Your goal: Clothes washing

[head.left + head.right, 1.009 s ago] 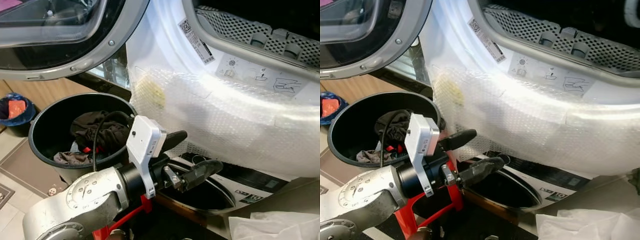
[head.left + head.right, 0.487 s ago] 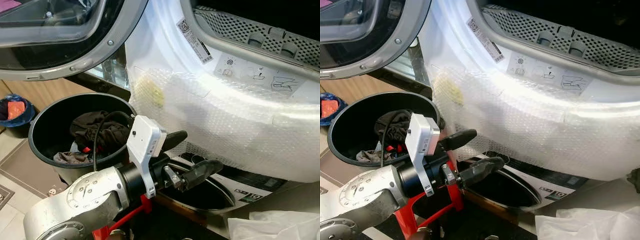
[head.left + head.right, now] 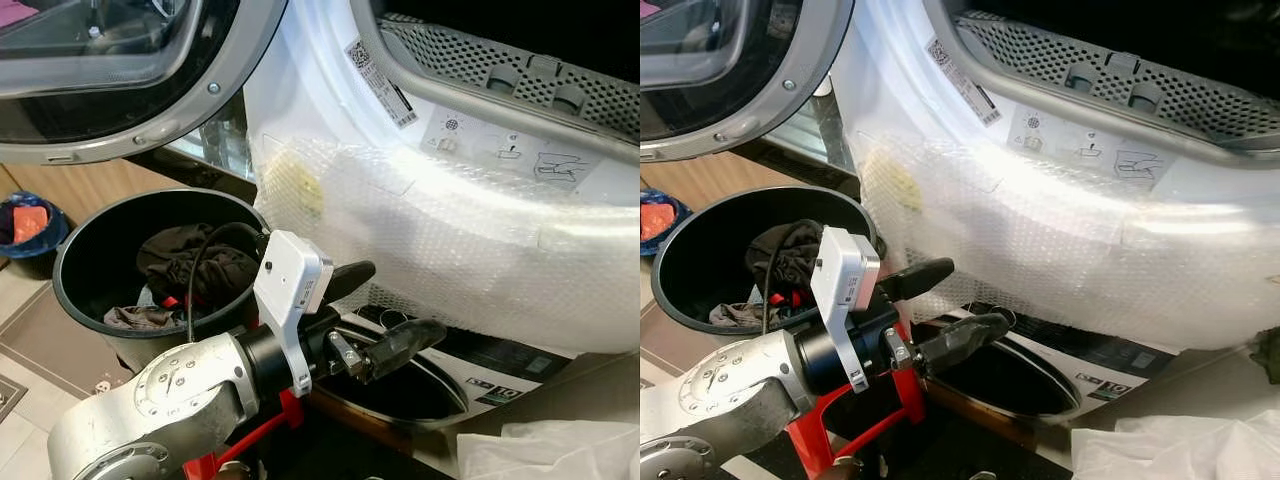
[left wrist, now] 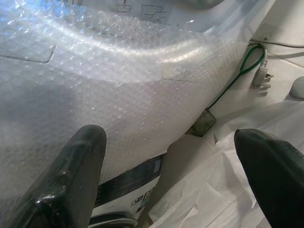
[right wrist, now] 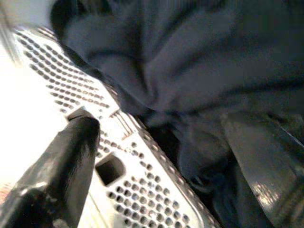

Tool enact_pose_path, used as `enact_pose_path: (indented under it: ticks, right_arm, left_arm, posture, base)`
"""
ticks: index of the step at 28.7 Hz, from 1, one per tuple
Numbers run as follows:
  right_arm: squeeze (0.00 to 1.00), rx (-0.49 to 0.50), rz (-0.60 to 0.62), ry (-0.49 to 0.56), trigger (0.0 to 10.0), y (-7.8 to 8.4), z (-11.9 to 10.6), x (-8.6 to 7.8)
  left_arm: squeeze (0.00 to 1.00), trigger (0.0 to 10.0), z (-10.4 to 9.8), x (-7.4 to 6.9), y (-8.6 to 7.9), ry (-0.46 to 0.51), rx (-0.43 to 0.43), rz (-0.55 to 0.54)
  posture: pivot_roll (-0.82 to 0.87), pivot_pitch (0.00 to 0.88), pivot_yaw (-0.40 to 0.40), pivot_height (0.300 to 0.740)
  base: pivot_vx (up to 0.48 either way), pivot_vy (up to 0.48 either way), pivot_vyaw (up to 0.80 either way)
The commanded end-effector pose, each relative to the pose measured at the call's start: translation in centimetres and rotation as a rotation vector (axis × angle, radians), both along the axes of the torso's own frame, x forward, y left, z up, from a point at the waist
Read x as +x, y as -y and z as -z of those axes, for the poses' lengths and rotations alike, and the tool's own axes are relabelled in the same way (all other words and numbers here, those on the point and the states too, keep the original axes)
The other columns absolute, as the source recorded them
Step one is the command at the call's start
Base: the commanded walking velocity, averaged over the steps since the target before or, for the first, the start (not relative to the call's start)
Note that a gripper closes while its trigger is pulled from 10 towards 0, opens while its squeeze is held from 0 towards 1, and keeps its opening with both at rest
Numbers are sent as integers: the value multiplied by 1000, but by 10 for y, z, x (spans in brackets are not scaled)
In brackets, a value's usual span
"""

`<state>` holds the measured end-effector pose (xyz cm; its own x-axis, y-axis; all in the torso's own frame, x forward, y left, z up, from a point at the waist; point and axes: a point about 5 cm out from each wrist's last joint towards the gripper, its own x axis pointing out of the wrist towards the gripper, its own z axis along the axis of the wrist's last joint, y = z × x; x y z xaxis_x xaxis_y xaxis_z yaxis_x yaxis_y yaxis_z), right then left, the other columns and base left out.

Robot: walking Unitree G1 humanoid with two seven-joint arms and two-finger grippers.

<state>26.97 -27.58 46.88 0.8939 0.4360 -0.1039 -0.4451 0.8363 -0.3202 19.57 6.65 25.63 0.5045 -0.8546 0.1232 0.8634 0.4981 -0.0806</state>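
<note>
The left gripper [image 3: 385, 315] hangs spread before the bubble wrap [image 3: 450, 240] on the washing machine [image 3: 320, 90], whose drum opening [image 3: 520, 40] lies above and to its right. The bucket [image 3: 75, 270] with clothes [image 3: 195, 265] in it sits to its left, under the door [image 3: 120, 80]. The right gripper [image 5: 156, 156] is inside the drum beside dark laundry [image 5: 190, 71].

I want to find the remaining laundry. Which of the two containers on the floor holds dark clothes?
The large black bucket beside the left pincer holds dark clothes. The small blue bin farther left holds something red.
</note>
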Motion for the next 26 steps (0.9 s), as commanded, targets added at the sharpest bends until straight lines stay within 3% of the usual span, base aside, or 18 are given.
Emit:
enact_pose_path:
  ticks: [1, 5, 9, 12, 15, 16, 17, 20, 26]
  right_arm:
    - [0, -17, -62, 31, 10000, -2, -3, -10]
    - [0, -148, -137, 3, 10000, -4, 4, -13]
    - [0, -254, -101, -1, 10000, -6, 8, -3]
    - [0, -272, -79, 9, 10000, -5, 13, 0]
    - [0, -259, -111, 6, 10000, -6, 18, -3]
    - [0, -209, -207, 12, 10000, -10, 21, -12]
    - [0, -209, -207, 12, 10000, -10, 21, -12]
    - [0, -174, -276, 85, 10000, -11, 26, -20]
    - [0, 37, -380, 113, 10000, -7, 51, -31]
  left_arm:
    - [0, 10000, -1, -3, 3, 2, -10, 31]
    - [0, 10000, 0, -3, 3, 3, -10, 27]
    - [0, 10000, 0, -3, 2, 3, -7, 18]
    - [0, 10000, 1, -3, 1, 3, 1, 5]
    - [0, 10000, 2, -2, -1, 3, 7, -6]
    - [0, 10000, 3, -1, -3, 7, 13, -21]
    - [0, 10000, 3, -1, -3, 7, 13, -21]
    - [0, 10000, 4, 4, -8, 15, 30, -54]
    - [0, 10000, 4, 10, -12, 24, 40, -78]
  posture:
    - [-49, 230, -90, 740]
    - [-40, 226, -97, 740]
    - [-41, 230, -102, 740]
    - [-37, 229, -106, 740]
    - [-29, 229, -109, 740]
    - [-30, 229, -109, 740]
    - [-30, 229, -109, 740]
    - [-30, 226, -103, 740]
    - [-32, 218, -88, 740]
  base:
    - [0, 0, 0]
    - [0, 0, 0]
    - [0, 0, 0]
    - [0, 0, 0]
    - [0, 0, 0]
    - [0, 0, 0]
    - [0, 0, 0]
    - [0, 0, 0]
    - [0, 0, 0]
